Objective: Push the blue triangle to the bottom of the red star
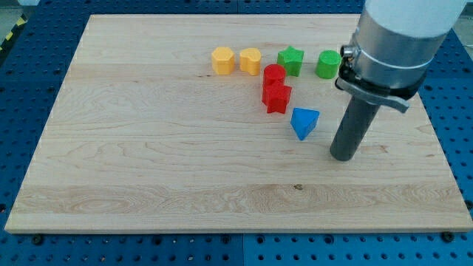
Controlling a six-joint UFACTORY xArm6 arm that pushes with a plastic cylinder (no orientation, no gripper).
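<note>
No jaws; my tip (342, 157) sitting just view-right of light, rigid blue plastic triangle (304, 122); not yet pushing its right face toward below red plastic star (277, 98).

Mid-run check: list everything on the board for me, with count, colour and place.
Wooden board: one, light wood, fills the view.
Yellow blocks: two, side by side at top centre.
Green star block: one, right of the yellows.
Green block: one, further right.
Red round block: one, below the yellows.
Red star block: one, touching it below.
Blue triangle block: one, lower right of the red star.
My tip: right of the blue triangle, apart.
</note>
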